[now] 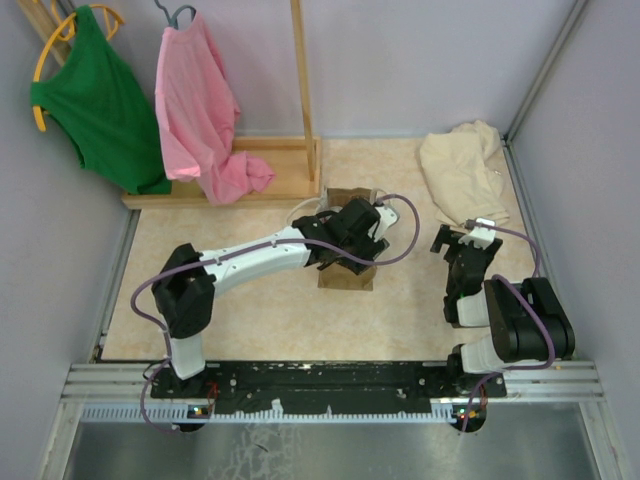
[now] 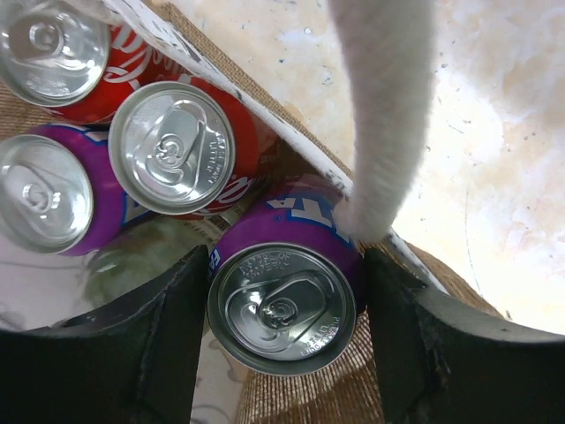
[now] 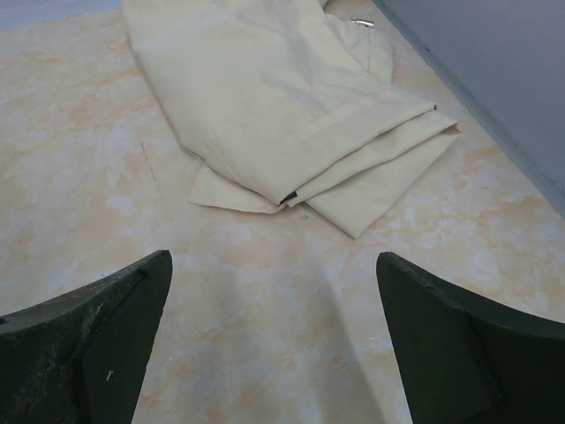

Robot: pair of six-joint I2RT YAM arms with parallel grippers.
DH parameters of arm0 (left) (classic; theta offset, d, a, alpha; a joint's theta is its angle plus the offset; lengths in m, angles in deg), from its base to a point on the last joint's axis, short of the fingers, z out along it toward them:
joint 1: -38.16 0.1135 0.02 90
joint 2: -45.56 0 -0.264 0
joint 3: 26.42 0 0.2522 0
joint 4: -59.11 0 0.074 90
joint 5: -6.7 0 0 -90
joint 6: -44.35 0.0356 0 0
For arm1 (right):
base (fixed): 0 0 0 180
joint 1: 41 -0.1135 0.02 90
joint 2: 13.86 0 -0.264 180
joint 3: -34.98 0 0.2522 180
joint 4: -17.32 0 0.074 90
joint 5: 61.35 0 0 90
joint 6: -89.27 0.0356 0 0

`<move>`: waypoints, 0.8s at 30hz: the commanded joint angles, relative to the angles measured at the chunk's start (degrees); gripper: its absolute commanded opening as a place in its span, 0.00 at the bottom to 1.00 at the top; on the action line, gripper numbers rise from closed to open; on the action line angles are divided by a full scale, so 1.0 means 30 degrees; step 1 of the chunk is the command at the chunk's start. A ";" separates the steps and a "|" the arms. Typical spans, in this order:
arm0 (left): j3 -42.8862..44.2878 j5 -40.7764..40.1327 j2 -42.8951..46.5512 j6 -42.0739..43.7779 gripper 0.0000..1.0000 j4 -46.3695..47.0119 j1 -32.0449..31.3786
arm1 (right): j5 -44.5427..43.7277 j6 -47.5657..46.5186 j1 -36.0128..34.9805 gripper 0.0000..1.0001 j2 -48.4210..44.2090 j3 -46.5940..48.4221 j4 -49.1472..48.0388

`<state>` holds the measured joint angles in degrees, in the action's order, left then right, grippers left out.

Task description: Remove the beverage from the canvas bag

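Observation:
The tan-brown canvas bag [image 1: 346, 277] stands mid-table, largely hidden under my left gripper [image 1: 352, 236]. In the left wrist view its woven wall [image 2: 300, 397] and a white rope handle [image 2: 388, 106] show. Inside are a red can [image 2: 177, 146], a second red can [image 2: 53, 44] and a purple can [image 2: 44, 194]. My left gripper [image 2: 287, 318] is shut on another purple can [image 2: 282, 309], which sits higher and closer to the camera than the others. My right gripper [image 1: 462, 240] is open and empty, low over bare table [image 3: 274, 336].
A pale beige cloth heap [image 1: 460, 170] lies at the back right, just ahead of my right gripper [image 3: 282, 97]. A wooden clothes rack base [image 1: 270, 170] stands at the back left, with a pink shirt [image 1: 200, 110] and a green shirt [image 1: 100, 100]. Walls close in both sides.

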<state>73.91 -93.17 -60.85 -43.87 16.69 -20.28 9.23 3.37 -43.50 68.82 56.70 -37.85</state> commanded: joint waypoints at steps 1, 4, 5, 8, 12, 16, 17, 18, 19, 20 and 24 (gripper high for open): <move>0.1097 -0.0430 0.1991 0.0710 0.00 0.0038 -0.0180 | -0.0215 0.0012 -0.0101 0.99 0.0011 0.0479 -0.0832; 0.1818 -0.0670 0.1940 0.1138 0.00 -0.0221 -0.0195 | -0.0217 0.0030 -0.0088 0.99 0.0010 0.0479 -0.0840; 0.2302 -0.0714 0.1788 0.1285 0.00 -0.0496 -0.0182 | -0.0208 0.0035 -0.0098 0.99 -0.0004 0.0472 -0.0846; 0.3737 -0.0559 0.1343 0.1712 0.00 -0.1349 -0.0180 | -0.0228 0.0038 -0.0098 0.99 0.0003 0.0464 -0.0838; 0.5206 -0.0502 0.0883 0.2251 0.00 -0.2115 -0.0180 | -0.0210 0.0030 -0.0103 0.99 0.0010 0.0468 -0.0824; 0.6239 -0.0580 0.0598 0.2566 0.00 -0.2886 -0.0180 | -0.0218 0.0034 -0.0100 0.99 0.0010 0.0479 -0.0830; 0.6425 -0.0593 0.0558 0.2636 0.00 -0.3034 -0.0180 | -0.0208 0.0025 -0.0103 0.99 -0.0001 0.0479 -0.0830; 0.6570 -0.0627 0.0498 0.2677 0.00 -0.3170 -0.0180 | -0.0221 0.0013 -0.0107 0.99 0.0009 0.0479 -0.0823; 0.6679 -0.0694 0.0469 0.2745 0.00 -0.3289 -0.0180 | -0.0208 0.0015 -0.0111 0.99 0.0014 0.0479 -0.0837; 0.6770 -0.0852 0.0465 0.2772 0.00 -0.3366 -0.0180 | -0.0216 0.0022 -0.0097 0.99 0.0011 0.0479 -0.0817; 0.7099 -0.1549 0.0554 0.2954 0.00 -0.3534 -0.0180 | -0.0207 0.0029 -0.0089 0.99 0.0010 0.0479 -0.0832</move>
<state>91.57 -94.78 -59.56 -36.77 5.23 -20.63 9.23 3.37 -43.50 68.82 56.70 -37.85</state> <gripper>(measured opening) 0.704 0.990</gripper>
